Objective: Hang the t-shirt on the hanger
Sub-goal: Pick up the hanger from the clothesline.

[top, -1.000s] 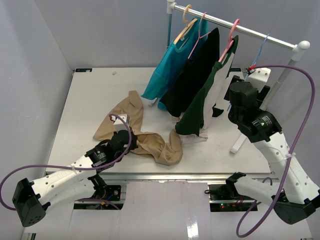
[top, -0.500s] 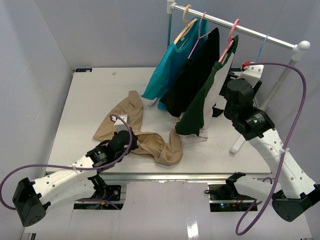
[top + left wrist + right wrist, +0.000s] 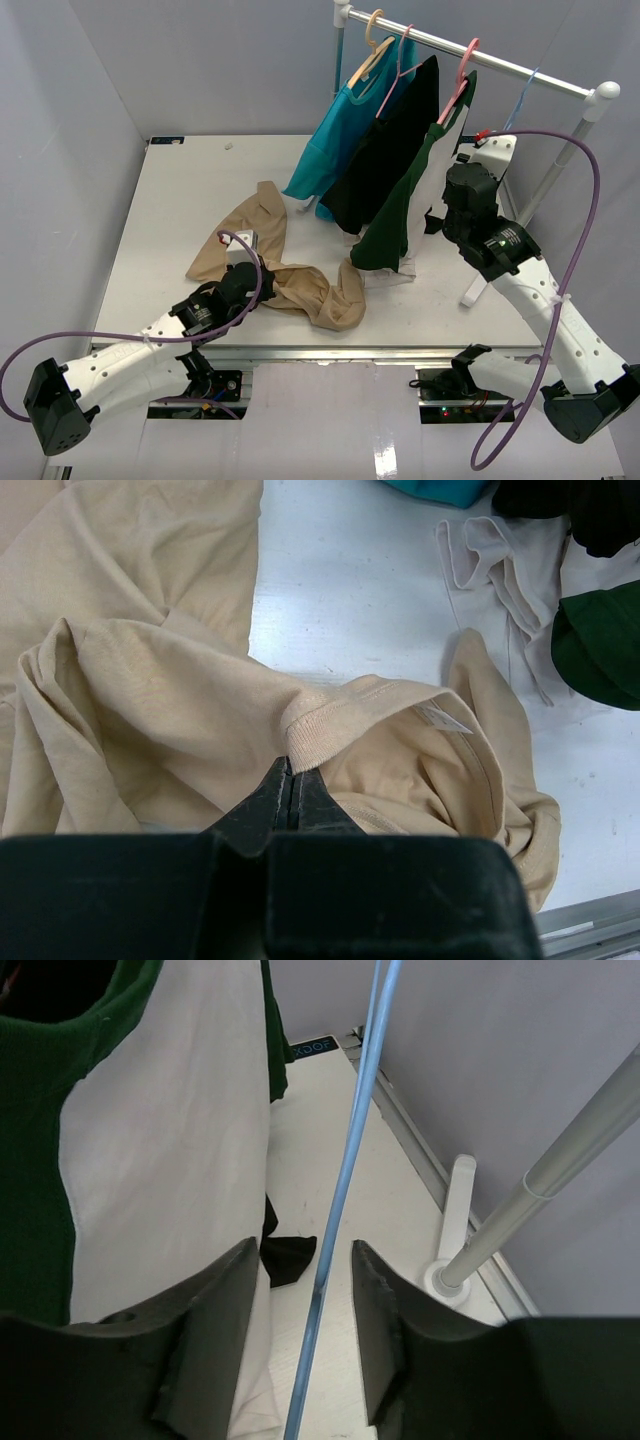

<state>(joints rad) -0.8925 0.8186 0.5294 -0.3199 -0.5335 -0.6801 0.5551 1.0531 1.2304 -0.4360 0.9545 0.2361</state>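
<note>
The tan t-shirt (image 3: 290,285) lies crumpled on the white table, front centre. My left gripper (image 3: 248,277) is shut on its ribbed collar (image 3: 320,725), the fingertips pinched together at the collar's edge (image 3: 292,770). The light-blue hanger (image 3: 520,100) hangs from the rail at the far right; its thin blue wire (image 3: 345,1190) runs between the jaws of my right gripper (image 3: 308,1280), which stands open around it without touching. In the top view the right gripper (image 3: 480,150) is raised just under the rail, beside the dark green shirt.
A clothes rail (image 3: 480,55) holds a teal shirt (image 3: 335,140), a black garment (image 3: 385,150) and a dark green shirt (image 3: 410,200) on pink and wooden hangers. The rail's right post (image 3: 560,1160) and foot (image 3: 455,1220) stand close right of my right gripper.
My right gripper has moved left and slightly down, bringing the blue hanger wire between its open jaws. The left gripper and t-shirt have stayed put.
</note>
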